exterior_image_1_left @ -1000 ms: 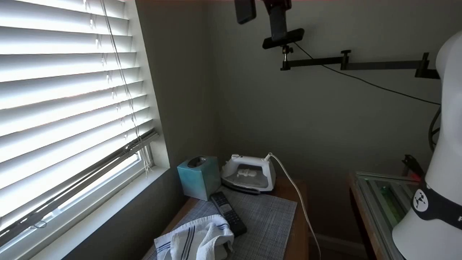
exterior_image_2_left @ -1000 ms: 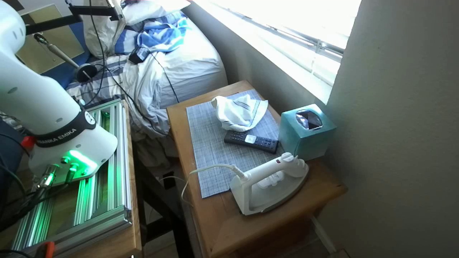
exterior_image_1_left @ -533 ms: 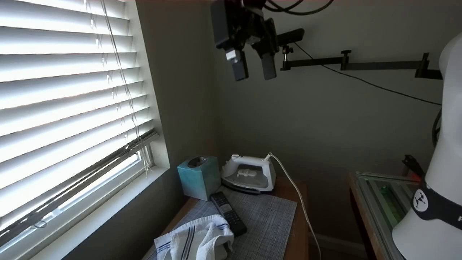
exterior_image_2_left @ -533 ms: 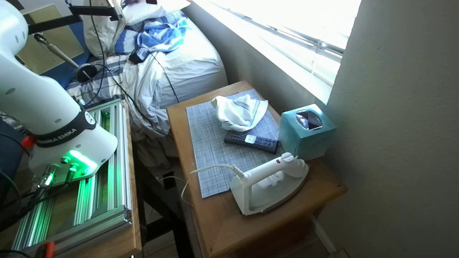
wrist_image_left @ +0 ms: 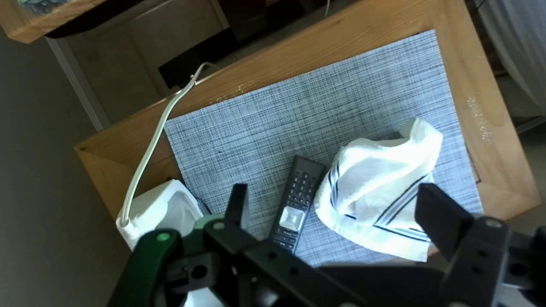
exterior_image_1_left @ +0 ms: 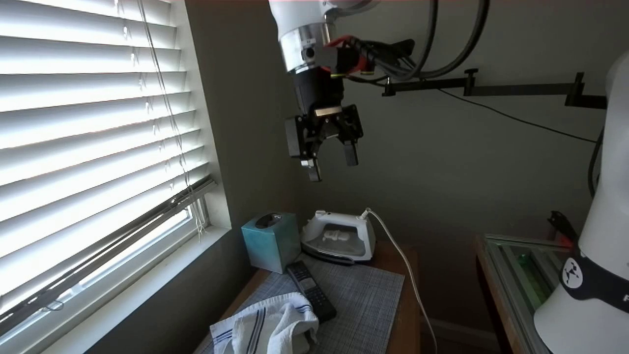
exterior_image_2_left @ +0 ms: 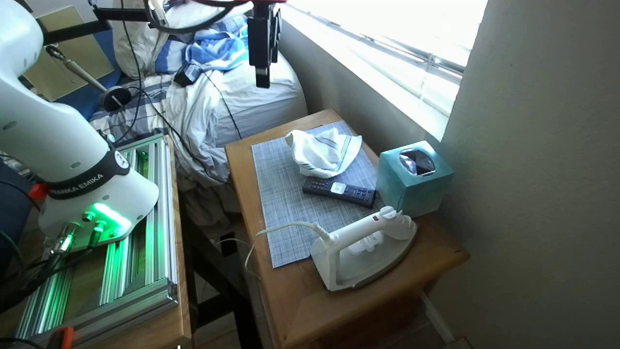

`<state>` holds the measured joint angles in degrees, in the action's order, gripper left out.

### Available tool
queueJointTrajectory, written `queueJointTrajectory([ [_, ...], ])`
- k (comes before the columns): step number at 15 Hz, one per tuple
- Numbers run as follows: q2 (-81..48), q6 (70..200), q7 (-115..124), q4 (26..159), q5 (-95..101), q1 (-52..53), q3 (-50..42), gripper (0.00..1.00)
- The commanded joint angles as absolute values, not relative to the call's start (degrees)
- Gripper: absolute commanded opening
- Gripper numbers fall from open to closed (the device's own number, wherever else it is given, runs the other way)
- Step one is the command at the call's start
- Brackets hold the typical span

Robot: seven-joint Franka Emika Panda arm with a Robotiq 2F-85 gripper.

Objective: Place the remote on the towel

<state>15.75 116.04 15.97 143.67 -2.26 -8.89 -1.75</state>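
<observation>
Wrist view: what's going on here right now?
The robot's open hand hangs above the table, holding nothing. The remote lies on the mat beside the towel, not on it; whether the two touch is hard to tell. The iron and box stand nearby. The remote has yet to be picked up for placing on the towel.

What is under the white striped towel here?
The gray woven placemat shows around the towel and seems to run beneath it; one towel corner pokes past the placemat over the wooden tabletop. Whatever else lies under it is covered from view.
</observation>
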Motion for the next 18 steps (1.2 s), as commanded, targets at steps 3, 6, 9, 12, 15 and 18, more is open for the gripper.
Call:
queueJointTrajectory([
  [3, 13.5, 116.1, 16.1, 142.9, -2.1, -8.2, -2.8, 1.0],
  [6, 13.6, 116.1, 16.1, 142.6, -2.1, -8.2, -2.8, 1.0],
  [9, 13.6, 116.1, 16.1, 142.5, -2.1, -8.2, -2.8, 1.0],
  [12, 10.9, 121.8, 17.4, 142.8, -7.4, -7.9, -3.5, 1.0],
  [15, 7.1, 132.0, 23.4, 144.0, -10.5, -8.5, -3.4, 1.0],
  [18, 1.8, 141.3, 28.6, 145.4, -13.0, -8.5, -4.0, 1.0],
])
